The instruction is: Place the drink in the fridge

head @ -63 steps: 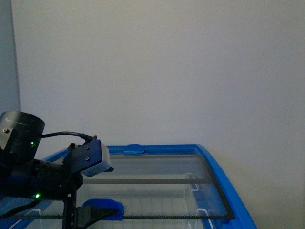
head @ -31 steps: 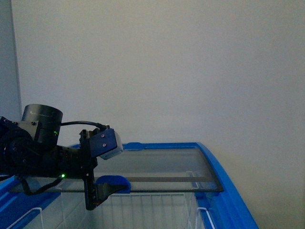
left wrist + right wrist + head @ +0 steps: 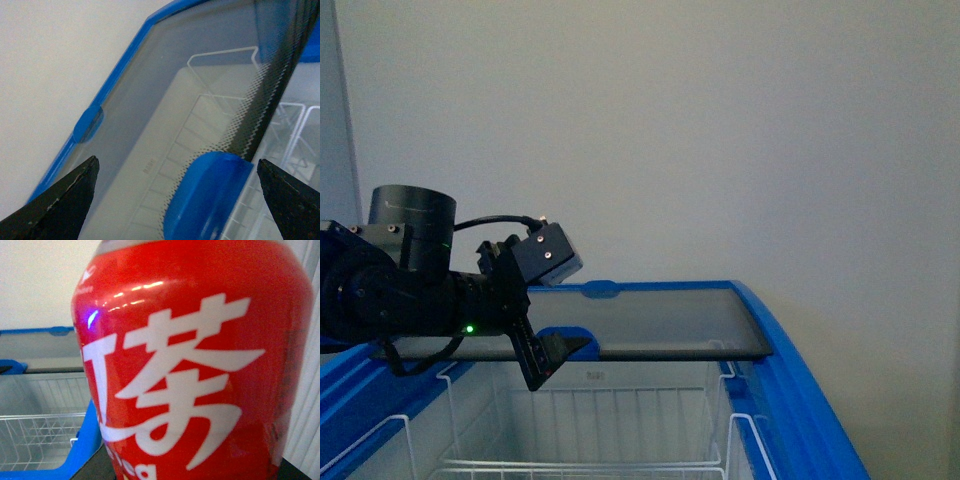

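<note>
Because the lid (image 3: 660, 322) has slid back over the last second, the fridge (image 3: 792, 385) now stands open across its near half, where a second ago tinted glass covered almost all of it. The lid's front edge, which was low and close in the front view, now lies far back, near the rear rim. White wire baskets (image 3: 575, 432) show uncovered beneath, and from here they look empty. I judge the opening wide enough to take a drink, so the sliding step looks done or nearly so.

The left gripper (image 3: 175, 200) has travelled back with the lid. Its fingers (image 3: 65, 202) are spread wide, one either side of the blue handle (image 3: 565, 342), and seem to clamp nothing.

The can (image 3: 200, 365), red with white lettering, fills the right wrist view and sits outside the fridge, beside its blue rim, not yet in. It is presumably held there, as the tips of the right fingers show at the bottom, one on either side of it. Next, the can likely goes down into a basket.
</note>
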`<state>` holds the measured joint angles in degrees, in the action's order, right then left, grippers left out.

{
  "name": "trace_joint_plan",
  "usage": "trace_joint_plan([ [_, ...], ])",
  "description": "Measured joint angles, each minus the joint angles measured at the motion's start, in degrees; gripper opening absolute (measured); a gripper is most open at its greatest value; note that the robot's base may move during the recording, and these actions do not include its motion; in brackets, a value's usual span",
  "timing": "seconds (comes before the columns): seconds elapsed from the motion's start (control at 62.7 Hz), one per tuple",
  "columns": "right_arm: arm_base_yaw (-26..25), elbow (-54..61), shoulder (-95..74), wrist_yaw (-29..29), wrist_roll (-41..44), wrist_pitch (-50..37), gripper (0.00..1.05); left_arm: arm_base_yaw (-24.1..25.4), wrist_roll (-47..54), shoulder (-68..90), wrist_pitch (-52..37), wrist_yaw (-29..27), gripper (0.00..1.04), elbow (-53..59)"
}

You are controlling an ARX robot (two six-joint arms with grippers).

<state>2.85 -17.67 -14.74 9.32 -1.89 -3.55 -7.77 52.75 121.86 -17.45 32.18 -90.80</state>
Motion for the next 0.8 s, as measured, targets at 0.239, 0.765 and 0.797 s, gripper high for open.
trace_joint_plan([
  [0.239, 0.0, 0.0, 0.0, 0.0, 0.0, 0.0, 0.36, 0.0, -18.0, -19.1, -10.2, -8.4, 0.97, 20.5],
  [0.765, -0.8, -1.0, -0.9, -2.2, 0.6, 3.1, 0.36, 7.1, -50.4, -76.0, -12.5, -32.9, 0.53, 76.7],
  [0.797, -2.3, -3.8, -2.1, -6.4, 2.2, 9.5, 0.36, 7.4, -50.9, -78.5, -12.3, -32.9, 0.48, 78.7],
])
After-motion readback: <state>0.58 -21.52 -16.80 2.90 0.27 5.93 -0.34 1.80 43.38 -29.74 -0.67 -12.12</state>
